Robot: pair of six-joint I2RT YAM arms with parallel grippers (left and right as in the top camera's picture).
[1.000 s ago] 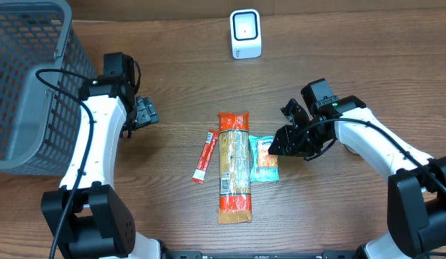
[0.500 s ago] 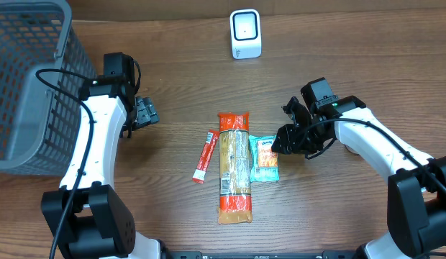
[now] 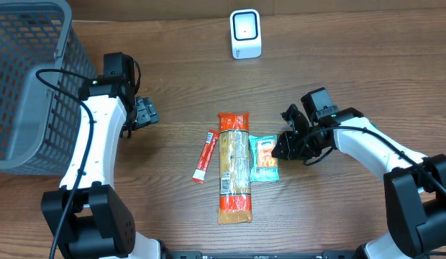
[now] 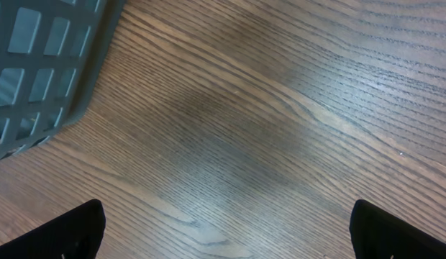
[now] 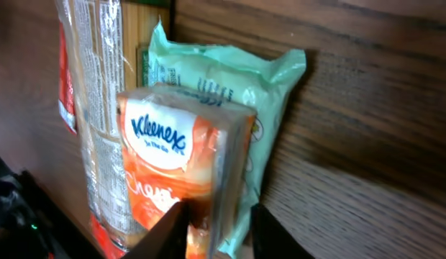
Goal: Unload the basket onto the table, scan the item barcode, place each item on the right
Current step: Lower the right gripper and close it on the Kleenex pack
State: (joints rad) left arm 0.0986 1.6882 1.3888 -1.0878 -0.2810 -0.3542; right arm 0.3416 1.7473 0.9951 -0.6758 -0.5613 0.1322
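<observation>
Right gripper (image 3: pixel 282 149) has narrowed over the last second and is still closing on the tissue pack (image 5: pixel 183 165), which lies on a green packet (image 5: pixel 230 79) beside the pasta (image 3: pixel 234 169). Pick likely underway; scanner (image 3: pixel 245 34) well apart. Left gripper (image 4: pixel 223 230) wide apart, idle.

Wooden table (image 3: pixel 352 57): basket (image 3: pixel 21 93), scanner (image 3: pixel 245 34), red sachet (image 3: pixel 204 156), spaghetti packet (image 3: pixel 234 169), green pack (image 3: pixel 265 173).

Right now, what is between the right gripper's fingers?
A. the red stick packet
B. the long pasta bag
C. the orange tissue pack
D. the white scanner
C: in the right wrist view the orange tissue pack sits between the fingers of the right gripper, lying on top of the green packet.
</observation>
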